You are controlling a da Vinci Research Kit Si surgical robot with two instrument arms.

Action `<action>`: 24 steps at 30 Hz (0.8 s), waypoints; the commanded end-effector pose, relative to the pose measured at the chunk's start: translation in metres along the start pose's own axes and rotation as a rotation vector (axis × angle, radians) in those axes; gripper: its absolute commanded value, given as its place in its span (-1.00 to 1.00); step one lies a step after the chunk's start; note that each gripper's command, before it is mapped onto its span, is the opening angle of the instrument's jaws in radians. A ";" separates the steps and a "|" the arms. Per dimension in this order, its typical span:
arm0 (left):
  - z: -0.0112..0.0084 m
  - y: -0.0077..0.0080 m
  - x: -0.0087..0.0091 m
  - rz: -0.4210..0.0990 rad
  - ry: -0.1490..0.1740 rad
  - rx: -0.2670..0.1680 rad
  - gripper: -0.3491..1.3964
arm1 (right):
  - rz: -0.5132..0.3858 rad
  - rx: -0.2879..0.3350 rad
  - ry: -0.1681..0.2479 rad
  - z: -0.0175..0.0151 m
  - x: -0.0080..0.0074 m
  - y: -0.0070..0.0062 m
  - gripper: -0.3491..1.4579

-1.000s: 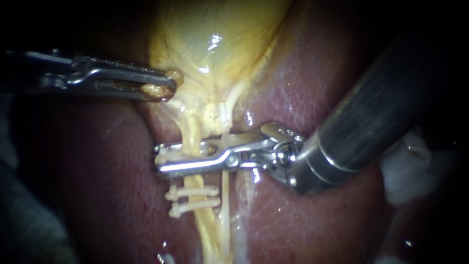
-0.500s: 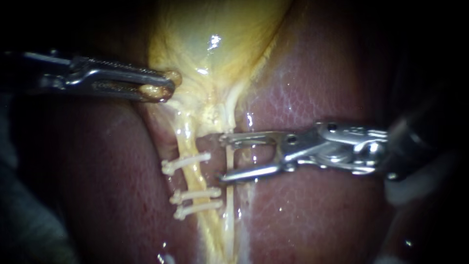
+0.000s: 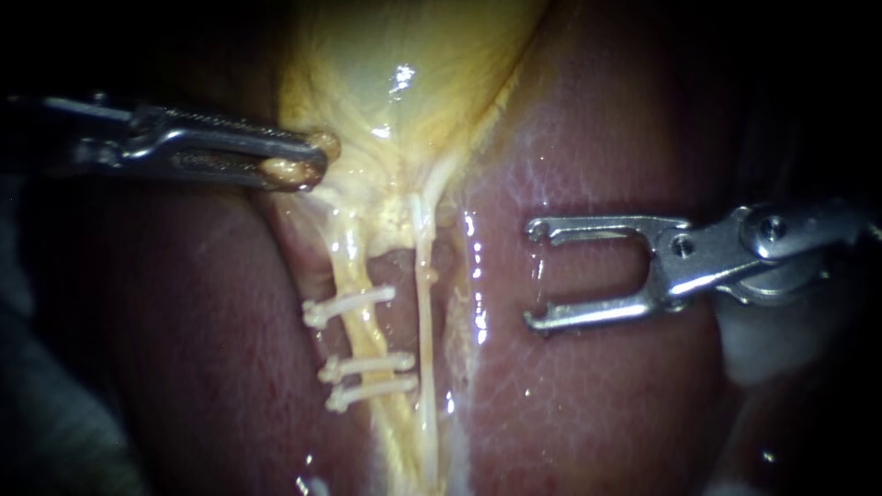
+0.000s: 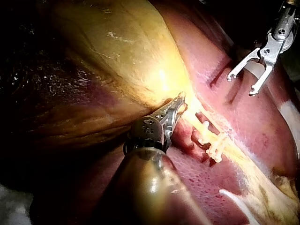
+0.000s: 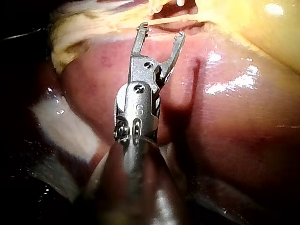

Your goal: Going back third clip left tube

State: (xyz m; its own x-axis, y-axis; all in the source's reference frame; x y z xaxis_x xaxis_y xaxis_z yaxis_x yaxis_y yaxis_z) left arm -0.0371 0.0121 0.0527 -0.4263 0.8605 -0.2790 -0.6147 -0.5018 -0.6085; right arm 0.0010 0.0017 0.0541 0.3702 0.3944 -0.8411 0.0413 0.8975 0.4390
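Hanging over the liver (image 3: 588,386), the right instrument (image 3: 537,274) shows its jaws apart and empty, well clear of the left tube (image 3: 354,266) bearing three clips (image 3: 366,365); the left instrument (image 3: 317,158) clamps the gallbladder (image 3: 404,83).

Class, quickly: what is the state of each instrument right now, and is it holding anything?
Left instrument: shut on the gallbladder at its edge.
Right instrument: open, holding nothing.

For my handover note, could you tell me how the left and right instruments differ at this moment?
The left instrument is shut on the gallbladder; the right instrument is open and empty. The left instrument grips tissue; the right instrument stands apart from the clipped left tube. Both are slim metal tools.
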 end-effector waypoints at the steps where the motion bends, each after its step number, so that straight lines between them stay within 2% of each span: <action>1: 0.0005 -0.0001 -0.0001 0.001 0.002 0.004 -1.00 | 0.000 0.001 0.000 0.0000 -0.0002 -0.0001 -0.07; 10: 0.0055 -0.0018 -0.0004 0.010 0.001 -0.003 -1.00 | -0.006 0.002 0.000 -0.0002 -0.0003 0.0000 -0.06; 13: 0.0066 -0.0021 -0.0006 0.012 -0.002 -0.009 -1.00 | -0.006 0.003 0.000 -0.0003 -0.0003 0.0000 -0.06; 24: 0.0064 -0.0021 -0.0007 0.013 -0.003 -0.013 -1.00 | -0.006 0.020 0.004 -0.0002 -0.0003 0.0000 -0.06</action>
State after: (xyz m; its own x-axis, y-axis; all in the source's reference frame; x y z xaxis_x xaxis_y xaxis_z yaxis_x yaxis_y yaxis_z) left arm -0.0397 0.0120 0.0589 -0.4365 0.8538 -0.2837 -0.6002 -0.5113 -0.6151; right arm 0.0007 0.0017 0.0543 0.3664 0.3896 -0.8449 0.0644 0.8953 0.4408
